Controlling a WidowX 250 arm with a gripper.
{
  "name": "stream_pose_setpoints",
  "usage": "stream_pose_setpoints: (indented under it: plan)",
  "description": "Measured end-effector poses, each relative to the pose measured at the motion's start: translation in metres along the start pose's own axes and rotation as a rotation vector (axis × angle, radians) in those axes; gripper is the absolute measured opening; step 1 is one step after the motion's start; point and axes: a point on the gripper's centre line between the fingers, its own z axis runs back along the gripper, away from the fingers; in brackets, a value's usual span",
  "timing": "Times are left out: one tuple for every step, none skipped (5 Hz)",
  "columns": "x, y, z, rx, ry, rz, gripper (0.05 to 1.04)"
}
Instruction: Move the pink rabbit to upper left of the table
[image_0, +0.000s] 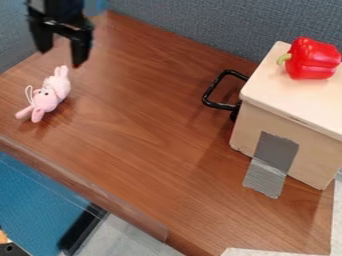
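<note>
a pink plush rabbit (51, 95) lies on the brown wood-grain table (147, 125) just below an empty, open-fingered black robot gripper (61, 57), whose off-centre descent could nudge the toy away ungrasped.

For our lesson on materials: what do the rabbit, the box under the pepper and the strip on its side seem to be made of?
Rabbit: probably soft plush; its pink surface looks matt and fuzzy.
Box: apparently pale, smooth wood, perhaps plywood, judging by its even tan panels.
Strip: likely duct tape; it is grey, slightly shiny and wrinkled lower down.
</note>
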Motion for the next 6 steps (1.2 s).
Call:
stream_pose_setpoints:
  plan:
    - [-0.003, 0.003, -0.019, -0.051, 0.018, -0.040, 1.000]
    - [-0.005, 0.006, -0.032, -0.055, 0.033, -0.064, 1.000]
    - [-0.006, 0.007, -0.050, -0.047, 0.094, -0.039, 1.000]
    - [-0.001, 0.002, -0.062, -0.027, 0.156, -0.059, 0.964]
    - [0.002, -0.002, -0.069, -0.027, 0.203, -0.073, 0.799]
    - [0.006, -0.010, -0.070, -0.035, 0.230, -0.094, 0.539]
